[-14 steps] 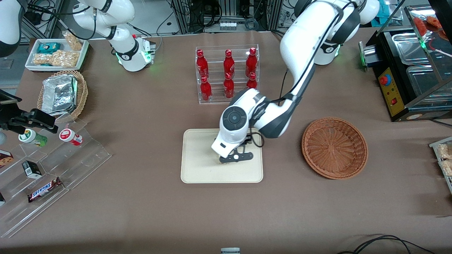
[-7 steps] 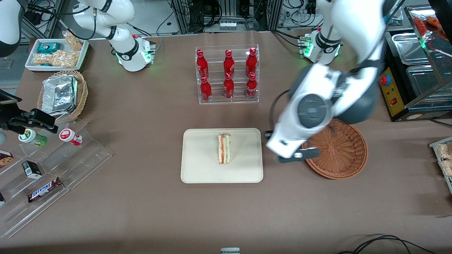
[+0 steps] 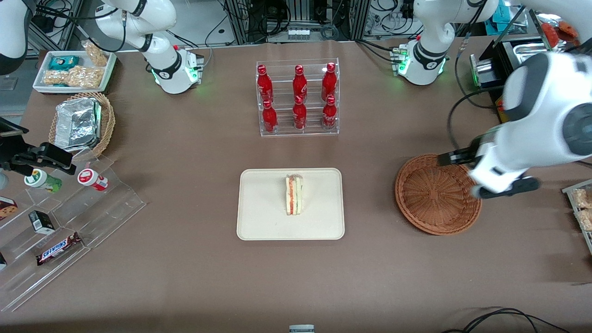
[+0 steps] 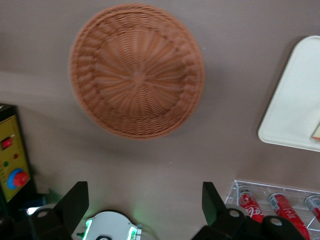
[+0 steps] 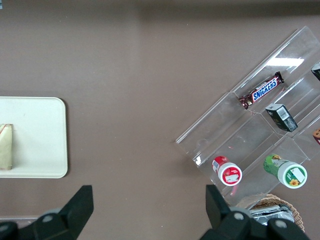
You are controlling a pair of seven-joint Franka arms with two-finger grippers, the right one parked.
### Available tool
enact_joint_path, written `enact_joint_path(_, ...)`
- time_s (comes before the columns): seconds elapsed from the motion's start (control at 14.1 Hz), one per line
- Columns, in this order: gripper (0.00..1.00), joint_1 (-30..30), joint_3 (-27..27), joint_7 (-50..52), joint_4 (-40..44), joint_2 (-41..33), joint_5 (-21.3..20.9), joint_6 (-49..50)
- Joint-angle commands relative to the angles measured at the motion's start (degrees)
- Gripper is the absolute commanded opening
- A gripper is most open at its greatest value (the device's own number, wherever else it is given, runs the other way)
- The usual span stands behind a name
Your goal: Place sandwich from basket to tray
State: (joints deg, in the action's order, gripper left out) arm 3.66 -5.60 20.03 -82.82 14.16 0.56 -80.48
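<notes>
One sandwich lies on the tray, long axis toward the front camera; the gripper, spread, hangs above the basket.

A brown-covered table fills the scene, with cables and metal racks along its edge.

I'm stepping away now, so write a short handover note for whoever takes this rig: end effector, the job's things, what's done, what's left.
End effector: open and empty, raised above the basket's edge at the working arm's end of the table.
Sandwich: resting on the tray, around its middle, standing on edge.
Basket: nothing in it.
Done: sandwich sits on the tray.
Left: nothing on the transfer itself; probably just park the arm.
</notes>
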Motion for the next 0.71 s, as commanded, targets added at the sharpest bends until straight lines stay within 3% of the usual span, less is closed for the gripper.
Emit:
enact_joint_path(0.0,1.00,-3.3,-0.6,-1.2,-3.9,-5.9,-1.0,0.8)
enact_joint_path(0.43,1.00,-4.0,-0.6,-5.7,-10.9,-15.9,-5.3,3.8)
enact_joint_path(0.64,1.00,-3.7,-0.8,-11.1,-11.0,-17.0,-6.0,4.4)
